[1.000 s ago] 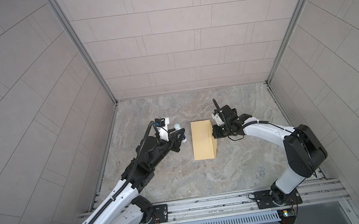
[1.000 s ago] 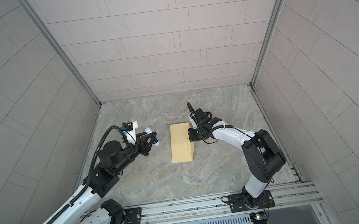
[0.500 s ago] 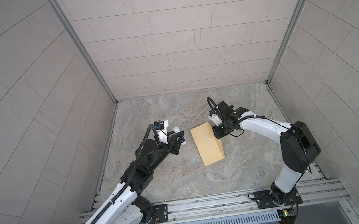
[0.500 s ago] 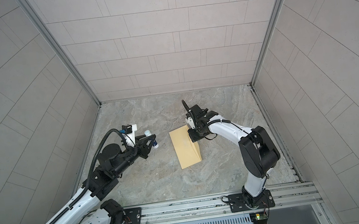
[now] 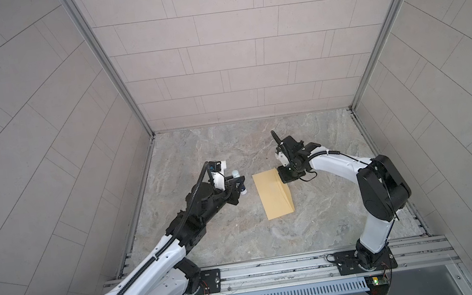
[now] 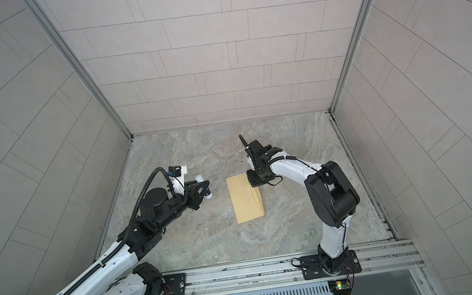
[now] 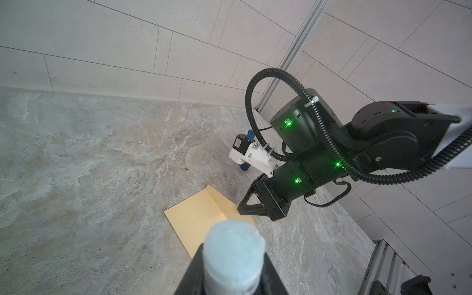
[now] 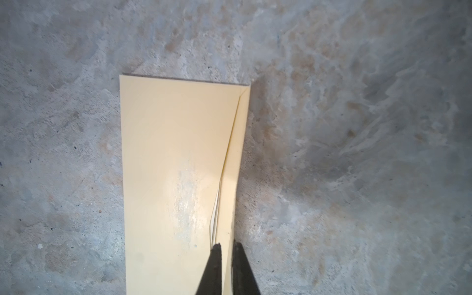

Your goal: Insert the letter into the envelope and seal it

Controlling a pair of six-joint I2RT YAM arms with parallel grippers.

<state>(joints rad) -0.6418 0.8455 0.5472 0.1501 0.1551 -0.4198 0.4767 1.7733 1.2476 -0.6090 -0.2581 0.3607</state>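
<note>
Envelope sealing in hand: flap lifted, glue stick held ready.

Envelope (image 5: 271, 194) lies slantwise mid-table (image 5: 213, 145), its long sides running near to far. Right gripper (image 8: 228, 251) is at its far right corner, jaws pinched close on the raised flap (image 8: 236, 153). A shiny glue smear (image 8: 186, 204) shows on the body beside that flap. Left gripper (image 5: 238, 184), apart to the left, is clenched round a glue stick (image 7: 233, 255). Letter cannot be seen lying anywhere, so it is probably already inside. Next move likely calls for folding the flap leftward onto the smear and pressing along it, without sliding the envelope.
</note>
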